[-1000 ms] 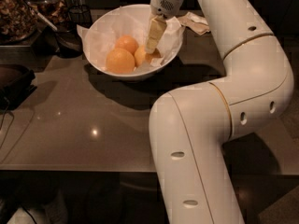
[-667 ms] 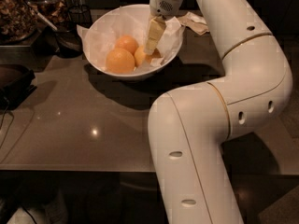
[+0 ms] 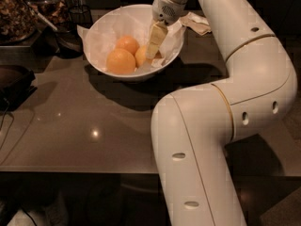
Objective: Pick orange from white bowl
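Reaching into the glossy white bowl point(image 3: 131, 74) on the dark, polished bench point(image 3: 94, 126), the robot's cream-coloured claw point(image 3: 153, 51) hangs over the right side of the crinkled white paper point(image 3: 101, 39) lining, directly in front of the orange point(image 3: 142, 56), a round, matte, pale yellow-orange fruit partly hidden behind it; whether the claw has hold of it cannot be told. Beside it lie a larger deep-orange fruit point(image 3: 121, 61) and a smaller one point(image 3: 127, 44), and the claw and all three fruits sit as they did a second earlier
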You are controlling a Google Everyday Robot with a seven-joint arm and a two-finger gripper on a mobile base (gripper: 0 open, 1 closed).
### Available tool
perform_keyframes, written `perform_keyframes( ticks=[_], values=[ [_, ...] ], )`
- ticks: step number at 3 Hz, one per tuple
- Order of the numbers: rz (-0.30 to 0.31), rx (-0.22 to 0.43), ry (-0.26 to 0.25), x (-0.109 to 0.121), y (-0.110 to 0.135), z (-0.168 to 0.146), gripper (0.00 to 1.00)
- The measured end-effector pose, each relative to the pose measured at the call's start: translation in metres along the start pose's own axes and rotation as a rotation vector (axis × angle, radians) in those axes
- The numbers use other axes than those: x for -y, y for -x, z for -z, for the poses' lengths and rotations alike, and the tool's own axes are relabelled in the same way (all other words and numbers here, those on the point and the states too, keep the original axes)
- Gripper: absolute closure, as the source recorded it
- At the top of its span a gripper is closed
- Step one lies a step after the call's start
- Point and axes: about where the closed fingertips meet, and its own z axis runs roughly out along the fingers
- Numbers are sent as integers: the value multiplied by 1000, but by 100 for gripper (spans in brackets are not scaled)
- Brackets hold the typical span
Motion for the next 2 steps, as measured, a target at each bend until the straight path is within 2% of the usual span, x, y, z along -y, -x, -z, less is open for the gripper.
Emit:
perform_keyframes(
  ticks=[2],
  values=[
    [-1,4,29,-4,-2,-8,24]
  ],
)
